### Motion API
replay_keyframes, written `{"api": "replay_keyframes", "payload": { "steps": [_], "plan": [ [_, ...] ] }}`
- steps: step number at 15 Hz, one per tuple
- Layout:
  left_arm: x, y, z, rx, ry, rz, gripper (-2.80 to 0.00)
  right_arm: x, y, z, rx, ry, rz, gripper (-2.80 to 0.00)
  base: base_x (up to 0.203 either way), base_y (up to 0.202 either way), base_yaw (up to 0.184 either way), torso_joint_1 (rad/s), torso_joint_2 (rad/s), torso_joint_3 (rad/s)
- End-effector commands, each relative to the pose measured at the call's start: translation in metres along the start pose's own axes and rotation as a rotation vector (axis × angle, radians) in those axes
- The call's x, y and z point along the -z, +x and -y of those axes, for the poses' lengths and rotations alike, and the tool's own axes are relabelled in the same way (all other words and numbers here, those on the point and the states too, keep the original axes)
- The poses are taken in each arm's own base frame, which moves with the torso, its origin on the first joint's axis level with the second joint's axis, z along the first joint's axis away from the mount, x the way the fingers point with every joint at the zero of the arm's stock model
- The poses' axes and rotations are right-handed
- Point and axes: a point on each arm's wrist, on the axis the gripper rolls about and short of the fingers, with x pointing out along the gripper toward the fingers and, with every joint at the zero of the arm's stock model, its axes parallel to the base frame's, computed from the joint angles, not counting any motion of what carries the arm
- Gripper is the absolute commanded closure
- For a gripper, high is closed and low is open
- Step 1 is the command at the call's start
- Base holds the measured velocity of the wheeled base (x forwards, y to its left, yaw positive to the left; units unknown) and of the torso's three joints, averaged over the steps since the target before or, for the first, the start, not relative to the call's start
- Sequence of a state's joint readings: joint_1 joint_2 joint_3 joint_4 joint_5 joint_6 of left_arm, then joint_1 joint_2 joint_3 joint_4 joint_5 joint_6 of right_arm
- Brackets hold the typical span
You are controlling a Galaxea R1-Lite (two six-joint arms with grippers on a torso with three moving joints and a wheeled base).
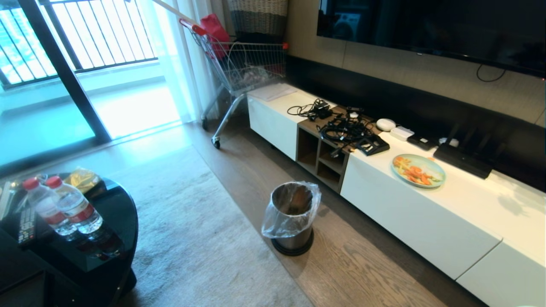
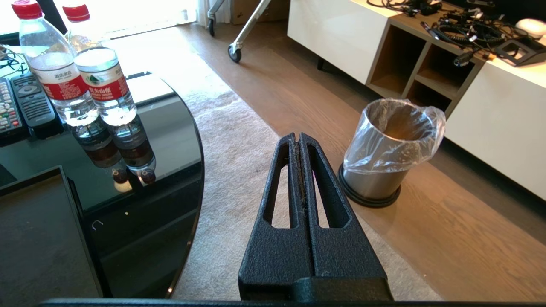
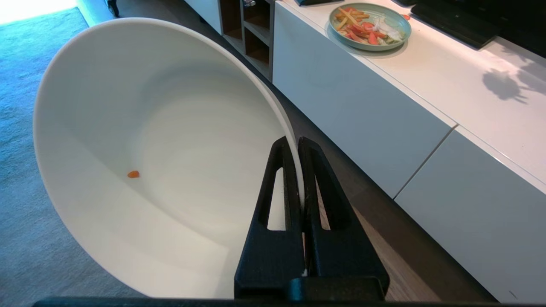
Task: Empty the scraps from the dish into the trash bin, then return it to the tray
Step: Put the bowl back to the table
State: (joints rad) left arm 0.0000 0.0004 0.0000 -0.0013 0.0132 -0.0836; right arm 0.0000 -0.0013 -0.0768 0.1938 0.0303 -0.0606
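My right gripper (image 3: 294, 143) is shut on the rim of the dish (image 3: 153, 153), a glossy white deep bowl tilted on its side above the floor by the white cabinet. Of the scraps, only one tiny orange bit (image 3: 133, 174) clings inside it. The trash bin (image 1: 292, 217), steel with a clear bag liner, stands on the wood floor at the carpet's edge. My left gripper (image 2: 297, 137) is shut and empty, hanging over the carpet with the trash bin (image 2: 390, 153) just beyond it. A corner of the matte-black tray (image 2: 38, 238) lies on the black table. Neither arm shows in the head view.
Two water bottles (image 1: 64, 209) and remotes (image 2: 30, 100) stand on the round black glass table (image 1: 115, 213). A long white cabinet (image 1: 426, 221) carries a pale-teal plate of food (image 1: 418, 170) and tangled cables (image 1: 345, 130). A shopping cart (image 1: 243, 68) stands at the back.
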Motion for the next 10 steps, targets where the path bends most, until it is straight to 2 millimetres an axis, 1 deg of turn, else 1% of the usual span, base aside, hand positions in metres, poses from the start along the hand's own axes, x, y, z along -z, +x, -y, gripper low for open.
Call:
{"api": "replay_keyframes", "payload": {
  "steps": [1, 10],
  "plan": [
    [0.0000, 0.0000, 0.0000, -0.001, -0.001, 0.001, 0.00, 0.0001, 0.0001, 0.0000, -0.001, -0.002, -0.002, 0.00, 0.000, 0.000, 0.000, 0.000, 0.00, 0.000],
    [0.0000, 0.0000, 0.0000, -0.001, -0.001, 0.001, 0.00, 0.0001, 0.0001, 0.0000, -0.001, -0.001, -0.002, 0.00, 0.000, 0.000, 0.000, 0.000, 0.00, 0.000]
  ]
}}
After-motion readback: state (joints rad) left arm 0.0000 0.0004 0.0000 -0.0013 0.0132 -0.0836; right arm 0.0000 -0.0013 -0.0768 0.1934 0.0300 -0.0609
